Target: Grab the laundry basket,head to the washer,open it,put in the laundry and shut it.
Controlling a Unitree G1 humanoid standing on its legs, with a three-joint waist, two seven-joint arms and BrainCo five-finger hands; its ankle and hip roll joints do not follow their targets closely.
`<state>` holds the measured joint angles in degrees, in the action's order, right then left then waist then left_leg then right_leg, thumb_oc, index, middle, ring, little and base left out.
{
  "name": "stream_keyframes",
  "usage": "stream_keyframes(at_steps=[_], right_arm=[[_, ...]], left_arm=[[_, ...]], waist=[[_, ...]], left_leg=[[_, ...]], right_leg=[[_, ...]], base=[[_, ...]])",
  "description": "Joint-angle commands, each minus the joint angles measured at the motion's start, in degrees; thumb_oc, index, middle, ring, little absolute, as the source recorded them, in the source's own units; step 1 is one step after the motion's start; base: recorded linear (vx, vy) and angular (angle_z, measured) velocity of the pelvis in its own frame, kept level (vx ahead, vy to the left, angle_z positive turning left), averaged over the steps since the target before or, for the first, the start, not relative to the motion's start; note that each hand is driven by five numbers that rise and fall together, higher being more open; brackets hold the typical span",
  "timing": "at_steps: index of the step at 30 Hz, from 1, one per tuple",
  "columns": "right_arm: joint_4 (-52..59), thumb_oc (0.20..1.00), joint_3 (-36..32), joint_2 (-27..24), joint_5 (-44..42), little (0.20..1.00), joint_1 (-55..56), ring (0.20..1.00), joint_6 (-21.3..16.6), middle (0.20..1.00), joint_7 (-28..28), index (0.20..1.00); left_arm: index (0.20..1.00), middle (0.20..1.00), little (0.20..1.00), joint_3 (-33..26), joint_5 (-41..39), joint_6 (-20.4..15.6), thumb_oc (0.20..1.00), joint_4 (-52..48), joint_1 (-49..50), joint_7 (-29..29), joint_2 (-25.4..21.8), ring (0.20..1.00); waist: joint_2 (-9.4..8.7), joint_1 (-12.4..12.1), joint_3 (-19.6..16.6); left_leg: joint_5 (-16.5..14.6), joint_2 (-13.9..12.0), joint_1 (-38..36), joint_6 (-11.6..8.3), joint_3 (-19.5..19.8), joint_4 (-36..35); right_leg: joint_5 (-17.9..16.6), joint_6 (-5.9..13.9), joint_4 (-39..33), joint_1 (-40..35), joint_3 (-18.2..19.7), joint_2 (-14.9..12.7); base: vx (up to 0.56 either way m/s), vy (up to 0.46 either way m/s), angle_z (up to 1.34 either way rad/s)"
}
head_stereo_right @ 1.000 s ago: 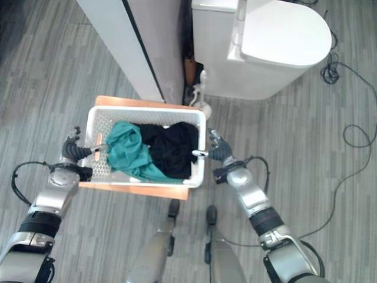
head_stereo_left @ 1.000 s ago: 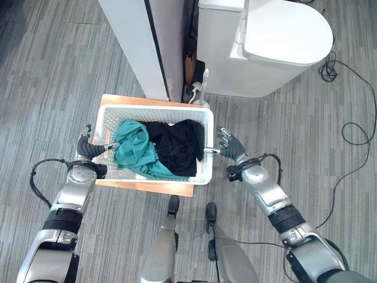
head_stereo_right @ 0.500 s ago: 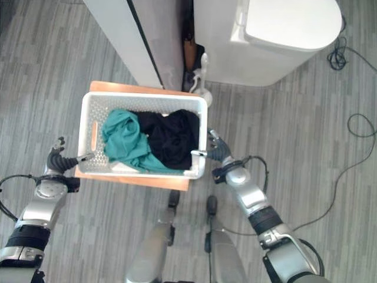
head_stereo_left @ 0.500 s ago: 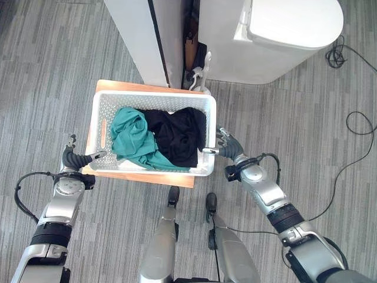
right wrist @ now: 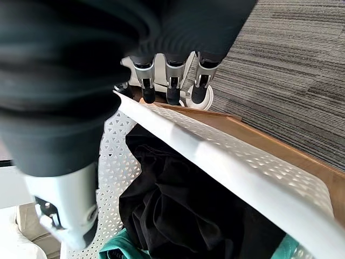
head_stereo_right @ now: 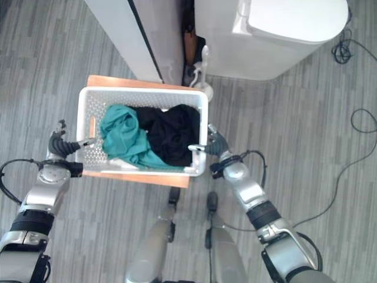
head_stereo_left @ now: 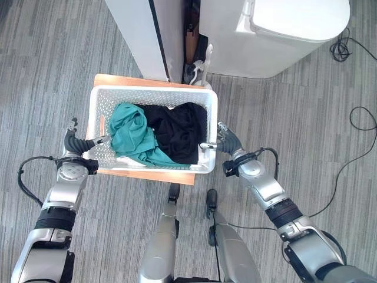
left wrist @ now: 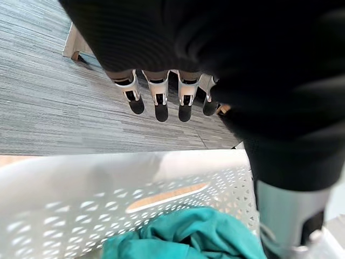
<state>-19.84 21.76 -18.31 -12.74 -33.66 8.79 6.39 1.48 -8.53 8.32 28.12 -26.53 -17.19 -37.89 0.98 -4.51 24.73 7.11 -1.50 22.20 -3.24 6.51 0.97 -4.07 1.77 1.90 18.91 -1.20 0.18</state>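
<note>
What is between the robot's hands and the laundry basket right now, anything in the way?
Nothing visible. The left hand and right hand sit at the two short ends of the white laundry basket, thumbs over its rim.

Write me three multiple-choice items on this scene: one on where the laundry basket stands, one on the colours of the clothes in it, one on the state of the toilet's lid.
1. The white laundry basket stands on
A. a low wooden stand
B. the washer
C. a chair

2. The clothes in it are
A. red and white
B. teal and black
C. all yellow

3. The toilet's lid is
A. open
B. shut
C. taken off

Key: 1 A, wood shows under the basket's edges; 2 B, a teal garment lies toward the left hand, a black one toward the right hand; 3 B, the lid lies flat on the toilet.
</note>
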Motion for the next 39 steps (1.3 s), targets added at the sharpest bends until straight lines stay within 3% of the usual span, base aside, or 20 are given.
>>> stream_keyframes(at_steps=[1, 20, 39], right_arm=[[1.8, 1.000, 1.2, 2.3, -1.8, 1.000, 0.6, 1.000, -2.5, 1.000, 1.4, 1.000], [-6.9, 1.000, 2.5, 5.7, 0.7, 1.000, -8.3, 1.000, 0.3, 1.000, 5.8, 1.000], [-14.7, 1.000, 2.7, 5.4, 2.0, 1.000, -15.3, 1.000, 2.7, 1.000, 6.1, 1.000]], left_arm=[[1.000, 1.000, 1.000, 1.6, 0.7, -1.9, 1.000, 0.8, 2.0, -2.0, -1.9, 1.000], [1.000, 1.000, 1.000, 7.4, -0.9, -1.3, 1.000, 3.3, -4.5, -3.4, 0.7, 1.000], [1.000, 1.000, 1.000, 11.9, 1.2, 0.3, 1.000, 8.1, -11.2, -3.7, 1.6, 1.000]], waist=[[-1.93, 0.0, -5.3], [-2.53, -0.9, -3.3], [-3.92, -0.6, -2.7]], left_leg=[[-3.8, -1.3, 5.5, 1.13, -0.9, 4.2], [-4.1, -1.2, 9.6, 0.97, -0.5, 6.5], [-4.3, -1.3, 12.8, 0.85, 0.1, 7.5]], right_leg=[[4.3, 4.10, 6.5, 4.8, -0.5, -8.5], [4.1, 3.95, 7.5, 7.8, -1.3, -8.4], [3.7, 3.77, 7.8, 10.1, -2.1, -8.3]], base=[[0.00, 0.000, 0.00], [0.00, 0.003, 0.01], [0.00, 0.003, 0.01]])
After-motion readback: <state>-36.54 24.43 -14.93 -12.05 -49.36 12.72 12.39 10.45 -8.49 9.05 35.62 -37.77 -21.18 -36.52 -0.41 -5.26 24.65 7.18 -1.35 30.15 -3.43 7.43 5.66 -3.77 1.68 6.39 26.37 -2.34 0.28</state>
